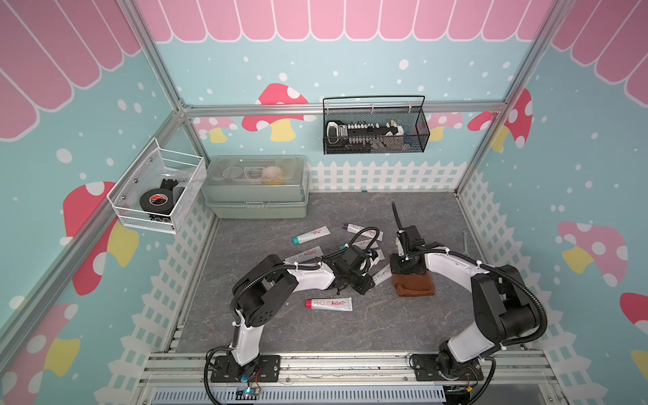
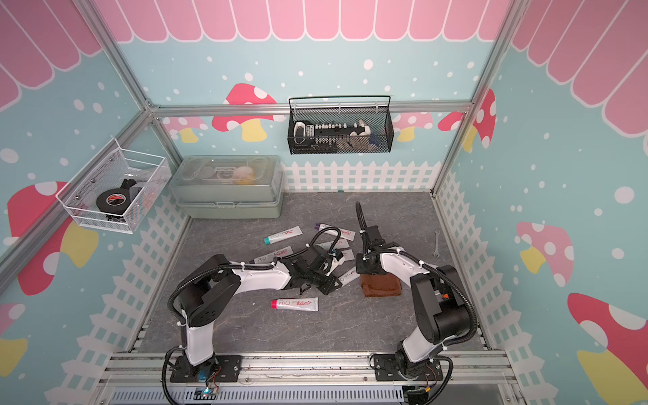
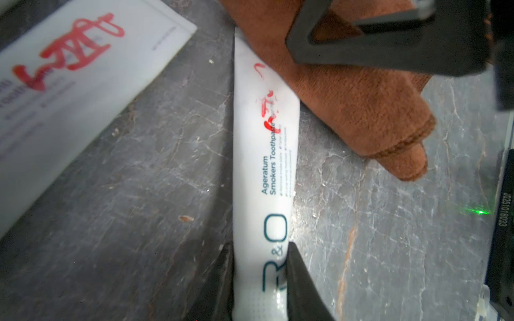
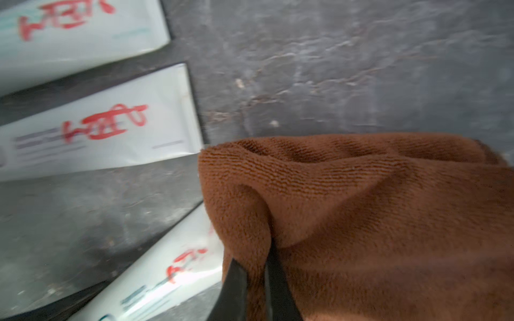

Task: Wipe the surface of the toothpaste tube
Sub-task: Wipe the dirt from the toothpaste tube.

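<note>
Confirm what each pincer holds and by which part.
Left pincer grips the toothpaste tube at its R&O logo end; right pincer pinches a fold of the brown cloth.

Both top views are bright, with soft shadows, and the walls (image 1: 578,182) bend at the edges. The cloth (image 4: 361,208) at the right gripper (image 4: 254,264) looks sharp; the tubes (image 4: 97,130) beside it look smeared. The table (image 3: 319,211) shines by the left gripper (image 3: 260,250).

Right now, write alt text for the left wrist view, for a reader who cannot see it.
The left hand is shut on a white toothpaste tube lying on the grey table, its red scribble partly smeared. A brown cloth under the right hand covers the tube's far end; another red-marked tube lies beside.
</note>
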You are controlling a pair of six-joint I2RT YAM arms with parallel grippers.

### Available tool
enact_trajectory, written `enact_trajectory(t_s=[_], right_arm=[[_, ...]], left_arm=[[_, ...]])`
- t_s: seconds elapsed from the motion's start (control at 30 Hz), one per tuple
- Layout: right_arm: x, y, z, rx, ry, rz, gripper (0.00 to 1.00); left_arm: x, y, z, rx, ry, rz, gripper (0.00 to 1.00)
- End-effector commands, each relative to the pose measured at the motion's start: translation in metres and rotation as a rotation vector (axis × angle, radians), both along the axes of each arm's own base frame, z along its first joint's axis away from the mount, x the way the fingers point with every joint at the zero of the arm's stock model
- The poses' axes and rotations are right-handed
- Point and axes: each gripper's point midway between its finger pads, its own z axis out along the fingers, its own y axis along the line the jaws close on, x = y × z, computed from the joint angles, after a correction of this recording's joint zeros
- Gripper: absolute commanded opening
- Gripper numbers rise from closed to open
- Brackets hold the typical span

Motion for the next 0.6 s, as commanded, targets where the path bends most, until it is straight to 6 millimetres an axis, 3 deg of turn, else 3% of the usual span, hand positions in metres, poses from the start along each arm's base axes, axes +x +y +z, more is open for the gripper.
enact_trajectory(t_s=[0.0,0.1,0.27,0.37,0.43,0.57], right_arm=[[-0.014,-0.033,-0.014,-0.169,0.071,-0.046,0.08],[-0.012,-0.017,-0.007,-0.083,0.048,-0.015,0.08],[-0.014,0.019,0.034,0.137,-0.041,0.079,0.08],[-0.017,0.034,0.048,0.222,-0.041,0.118,0.09],[-0.02,0.041,0.046,0.258,-0.019,0.13,0.09],[-0.024,0.042,0.021,0.26,0.047,0.114,0.08]], left_arm=[[-0.013,0.001,-0.017,0.038,0.046,-0.035,0.24],[-0.014,0.0,-0.017,0.038,0.046,-0.04,0.24],[-0.015,0.0,-0.017,0.053,0.036,-0.045,0.25],[-0.014,0.0,-0.02,0.075,0.03,-0.047,0.25],[-0.014,0.0,-0.021,0.085,0.028,-0.049,0.25],[-0.013,0.0,-0.022,0.089,0.025,-0.05,0.25]])
